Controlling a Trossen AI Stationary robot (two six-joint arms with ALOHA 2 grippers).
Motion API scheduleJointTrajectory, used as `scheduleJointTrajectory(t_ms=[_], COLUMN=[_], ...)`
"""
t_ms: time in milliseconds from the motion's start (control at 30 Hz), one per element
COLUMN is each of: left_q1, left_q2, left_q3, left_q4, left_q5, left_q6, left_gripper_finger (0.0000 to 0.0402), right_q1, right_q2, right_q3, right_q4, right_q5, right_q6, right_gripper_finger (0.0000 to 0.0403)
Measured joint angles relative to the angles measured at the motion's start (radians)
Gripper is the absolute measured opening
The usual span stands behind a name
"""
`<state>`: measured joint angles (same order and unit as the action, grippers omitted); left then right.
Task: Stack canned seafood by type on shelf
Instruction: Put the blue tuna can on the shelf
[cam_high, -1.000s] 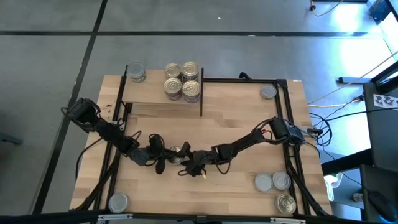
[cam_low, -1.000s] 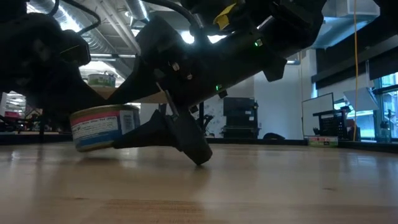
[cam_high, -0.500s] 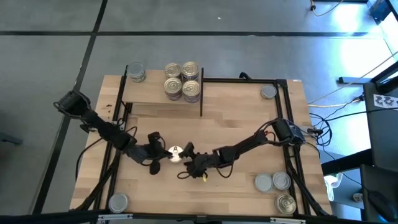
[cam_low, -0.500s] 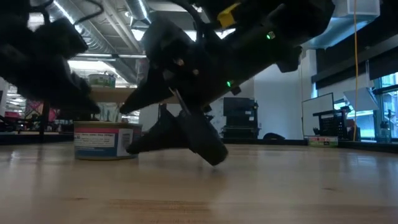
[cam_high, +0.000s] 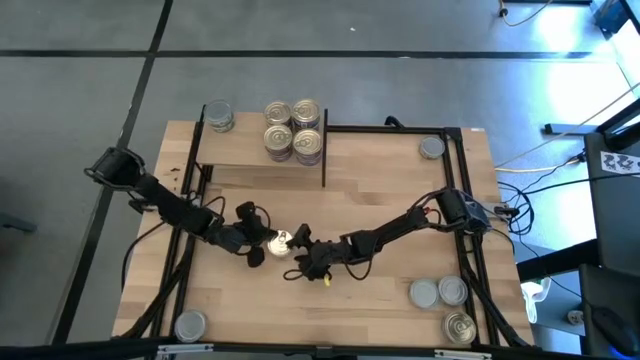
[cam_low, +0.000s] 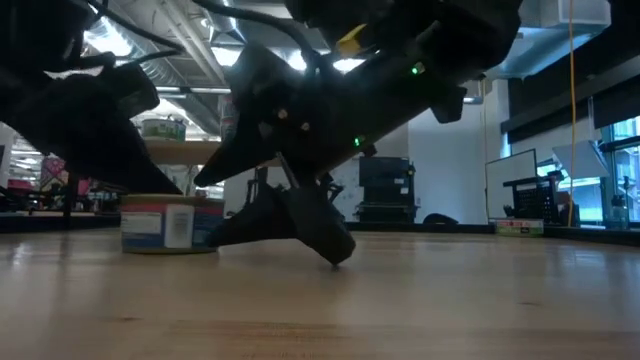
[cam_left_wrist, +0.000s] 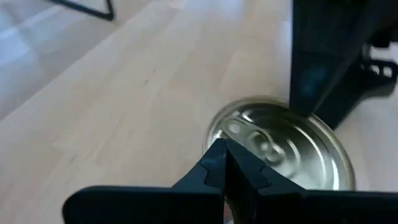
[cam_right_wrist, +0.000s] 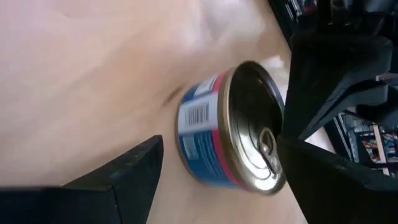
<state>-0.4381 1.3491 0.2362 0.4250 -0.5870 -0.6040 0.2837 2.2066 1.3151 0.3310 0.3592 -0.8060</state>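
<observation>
A small round tin with a gold pull-tab top and blue-and-red label (cam_high: 280, 241) stands upright mid-table, near the front of the light wood shelf with the thin black frame (cam_high: 262, 171). The left gripper (cam_high: 258, 246), fingers pressed together, hovers just over its left edge. The right gripper (cam_high: 300, 256) stands spread wide on its right side, gripping nothing.

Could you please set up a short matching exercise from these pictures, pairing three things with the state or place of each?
Things:
1. left gripper
2. right gripper
3. tin between the grippers

States or places:
A. standing upright on the tabletop, gold pull-tab top up
B. fingers shut, tips over the tin's top
C. fingers open, both on the right side of the tin

Pairs: 1-B, 2-C, 3-A
</observation>
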Motion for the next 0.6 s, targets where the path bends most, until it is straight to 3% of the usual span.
scheduleJointTrajectory(t_ms=[200,600], left_q1=[0.035,0.039], left_q2=[0.000,0.002], left_q3=[-0.047,-0.050], left_q4=[0.061,0.088], left_q5=[-0.011,0.006], left_q6=[-0.091,-0.077], left_gripper_finger=[0.0001,0.0001], right_q1=[-0.018,-0.032], right_q2=[0.002,0.012], right_q3=[0.000,0.000], right_q4=[0.020,0.140], right_q5=[0.020,0.012], right_q6=[-0.012,0.010], right_gripper_finger=[0.0312,0.0312])
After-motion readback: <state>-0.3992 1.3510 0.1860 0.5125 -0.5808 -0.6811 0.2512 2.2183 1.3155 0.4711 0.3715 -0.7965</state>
